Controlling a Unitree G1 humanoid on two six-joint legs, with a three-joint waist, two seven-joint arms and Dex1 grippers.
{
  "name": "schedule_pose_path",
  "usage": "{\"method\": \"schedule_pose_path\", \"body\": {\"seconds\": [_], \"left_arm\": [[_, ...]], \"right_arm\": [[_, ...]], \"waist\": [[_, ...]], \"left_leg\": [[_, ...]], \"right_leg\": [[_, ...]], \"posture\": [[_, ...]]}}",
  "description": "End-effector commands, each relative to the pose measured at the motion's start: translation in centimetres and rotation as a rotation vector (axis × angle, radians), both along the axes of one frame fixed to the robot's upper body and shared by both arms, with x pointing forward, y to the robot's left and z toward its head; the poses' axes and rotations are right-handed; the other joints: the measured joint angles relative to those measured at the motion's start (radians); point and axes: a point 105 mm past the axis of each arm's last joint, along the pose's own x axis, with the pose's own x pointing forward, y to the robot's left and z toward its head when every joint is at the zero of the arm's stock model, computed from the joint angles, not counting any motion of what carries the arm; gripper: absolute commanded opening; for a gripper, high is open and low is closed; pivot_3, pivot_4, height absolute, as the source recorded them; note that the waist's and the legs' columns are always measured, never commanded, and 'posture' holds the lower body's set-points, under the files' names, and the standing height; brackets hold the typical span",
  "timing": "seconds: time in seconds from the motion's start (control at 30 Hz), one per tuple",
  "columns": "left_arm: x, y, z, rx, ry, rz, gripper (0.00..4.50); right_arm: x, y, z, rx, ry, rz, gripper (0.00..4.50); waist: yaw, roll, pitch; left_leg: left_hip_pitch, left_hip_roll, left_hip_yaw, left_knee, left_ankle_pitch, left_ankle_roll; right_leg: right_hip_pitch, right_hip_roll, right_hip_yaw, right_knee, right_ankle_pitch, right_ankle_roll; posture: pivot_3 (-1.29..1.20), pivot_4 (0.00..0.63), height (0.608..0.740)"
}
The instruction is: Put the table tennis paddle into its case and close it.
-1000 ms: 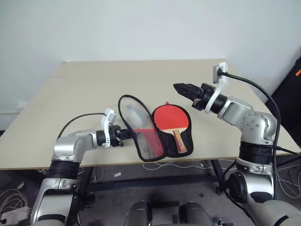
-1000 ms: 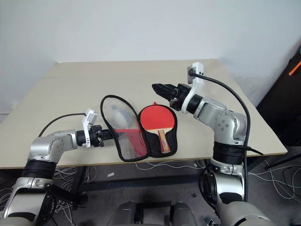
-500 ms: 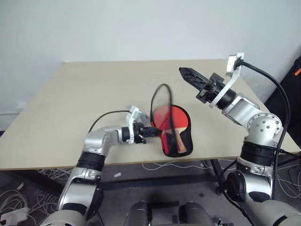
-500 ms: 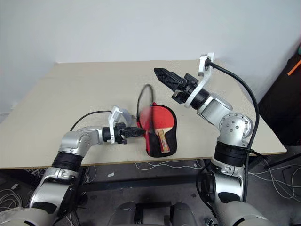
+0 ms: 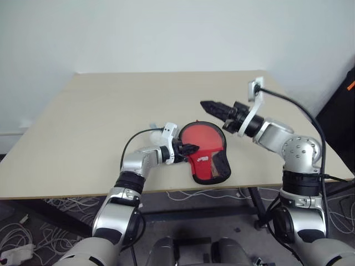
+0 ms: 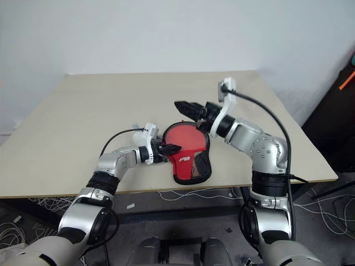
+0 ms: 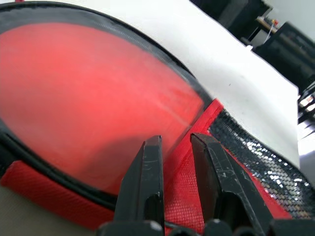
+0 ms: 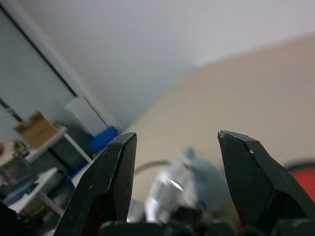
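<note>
One second back the case [image 5: 207,154] was lying wide open on the counter [image 5: 89,127], clear flap flopped out to the left and the paddle [image 5: 202,139] sitting bare on the black half. Now the flap is folded over on top, so the red face shows through the plastic and the case reads as one flat paddle shape. The left end effector [image 5: 188,148] swung that flap across as it came in from the left.

So the paddle's in, flap's down. From here I'd say the zip is what's left, though I can't tell how far round the rim it's done up.

Left end effector sits right at the case's left edge. In the wrist view its fingers [image 7: 147,187] are narrow, a slim gap between them, resting over the plastic by the red panel; can't tell if they pinch any fabric.

Right end effector [image 6: 178,105] hovers above the case's far end, fingers spread, holding nothing.
</note>
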Motion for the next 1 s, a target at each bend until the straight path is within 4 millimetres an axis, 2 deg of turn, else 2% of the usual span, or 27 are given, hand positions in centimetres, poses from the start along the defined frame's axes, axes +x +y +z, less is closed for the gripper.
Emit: {"method": "schedule_pose_path", "body": {"seconds": [0.03,0.13,0.3,0.4,0.53,0.8,1.0], "left_arm": [[-0.3,0.1,3.0,-0.080,-0.055,-0.044,0.92],[-1.0,0.8,3.6,-0.088,-0.063,-0.053,0.92],[-1.5,3.5,4.6,-0.062,-0.105,0.010,0.92],[-2.1,4.7,4.7,0.030,-0.158,0.016,0.92],[-3.2,6.8,6.2,0.050,-0.203,0.019,0.92],[-2.3,10.4,8.1,0.154,-0.268,0.127,0.92],[-0.9,11.3,8.2,0.209,-0.280,0.189,0.92]], "right_arm": [[0.3,-0.1,1.2,-0.018,-0.078,-0.028,2.87],[0.7,0.0,-0.1,-0.066,-0.054,-0.036,2.87],[2.4,-0.4,-4.3,-0.285,0.057,-0.118,2.87],[2.7,-0.4,-4.9,-0.319,0.062,-0.137,2.87],[2.8,0.1,-4.9,-0.327,0.041,-0.123,2.87],[3.7,1.0,-8.0,-0.475,0.080,-0.124,2.87],[5.0,2.1,-9.6,-0.505,0.146,-0.157,2.87]], "waist": [[0.000,0.000,0.000],[0.000,0.000,0.000],[0.000,0.000,0.000],[0.000,0.000,0.000],[0.000,0.000,0.000],[0.000,0.000,0.000],[0.000,0.000,0.000]], "left_leg": [[0.000,0.000,0.000,0.000,0.000,0.000],[0.000,0.000,0.000,0.000,0.000,0.000],[0.001,0.000,0.000,0.001,0.000,0.000],[0.001,0.000,0.000,0.000,0.000,0.000],[0.001,0.000,0.000,0.000,0.000,0.000],[0.001,0.000,0.001,-0.001,0.000,0.000],[0.001,0.000,0.002,-0.004,0.000,-0.001]], "right_leg": [[0.000,0.000,0.000,0.000,0.000,0.000],[0.001,0.000,0.000,0.000,0.000,0.000],[0.001,0.000,0.000,0.000,0.000,0.000],[0.001,0.000,0.000,0.000,0.001,0.000],[0.000,0.000,0.000,0.000,0.001,0.000],[-0.002,0.000,0.000,0.000,0.001,0.000],[-0.004,0.000,0.000,0.000,0.001,0.000]], "posture": [[0.00,0.000,0.722],[0.00,0.000,0.722],[0.00,0.000,0.722],[0.00,0.000,0.722],[0.00,0.000,0.722],[0.00,0.000,0.722],[0.00,0.000,0.722]]}}
